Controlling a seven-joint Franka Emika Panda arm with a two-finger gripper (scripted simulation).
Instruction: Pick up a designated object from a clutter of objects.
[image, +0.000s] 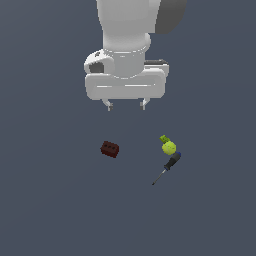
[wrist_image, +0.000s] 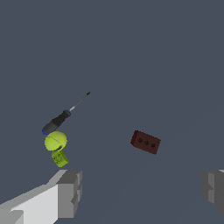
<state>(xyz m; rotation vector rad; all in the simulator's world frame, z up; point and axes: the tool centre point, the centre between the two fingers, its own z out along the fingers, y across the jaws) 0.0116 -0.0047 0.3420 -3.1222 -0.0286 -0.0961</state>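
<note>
Grey two-fingered gripper (image: 126, 104), jaws spread wide and empty, hangs high above the small dark maroon three-holed brick (image: 109, 149), which lies alone at seven o'clock below it, well apart from the yellow-green ball (image: 169, 147), likely for a clear descent.

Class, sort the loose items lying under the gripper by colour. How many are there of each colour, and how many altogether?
Dark maroon: 1, the three-holed brick
Yellow-green: 1, the ball
Green: 1, the small piece
Black-handled: 1, the screwdriver
Total: 4
</note>
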